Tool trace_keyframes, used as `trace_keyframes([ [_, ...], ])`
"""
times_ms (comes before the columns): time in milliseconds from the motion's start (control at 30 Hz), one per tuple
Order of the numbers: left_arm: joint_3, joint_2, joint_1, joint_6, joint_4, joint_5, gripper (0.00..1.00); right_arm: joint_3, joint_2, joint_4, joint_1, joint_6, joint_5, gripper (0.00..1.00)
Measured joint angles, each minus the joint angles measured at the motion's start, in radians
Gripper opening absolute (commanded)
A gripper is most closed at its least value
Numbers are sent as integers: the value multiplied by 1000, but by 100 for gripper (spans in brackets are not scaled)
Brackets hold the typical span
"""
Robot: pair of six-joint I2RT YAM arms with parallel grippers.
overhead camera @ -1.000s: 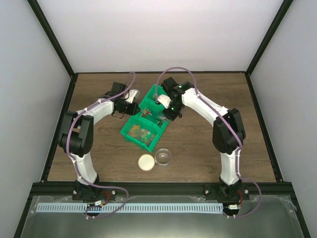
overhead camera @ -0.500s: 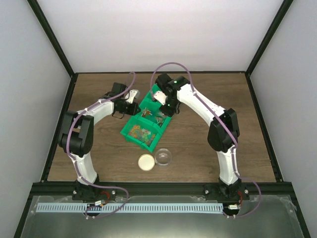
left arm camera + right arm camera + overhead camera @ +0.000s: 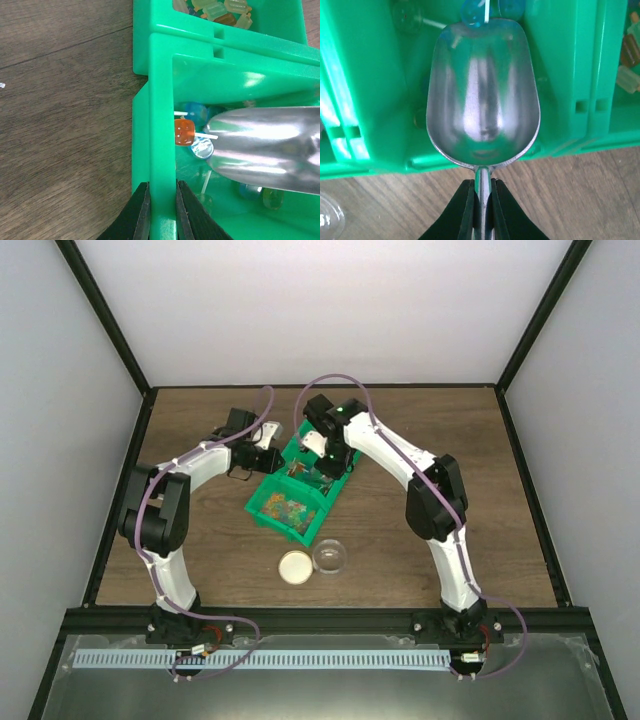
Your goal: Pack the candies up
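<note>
The scoop [image 3: 482, 95] is polished metal, the bin [image 3: 162, 100] glossy plastic, the candies [image 3: 184, 132] shiny, the surface [image 3: 65, 125] matt grained wood.

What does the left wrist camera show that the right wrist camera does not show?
Only the left wrist view: the left gripper shut on the wall of the green bin, and an orange candy at the tip of the metal scoop. Only the right wrist view: the right gripper shut on the scoop's handle, and the edge of a clear jar. Both: scoop, bin, blue candies, wooden table.
</note>
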Motion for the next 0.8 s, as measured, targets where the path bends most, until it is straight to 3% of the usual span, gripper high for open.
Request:
trace_keyframes([
  [533,-14,-1,0,-6,26,5,4,113,103,47,-6,24,-79,1],
  [800,-16,-2,2,-6,30,3,4,-241,-58,355,-58,39,-187,1],
])
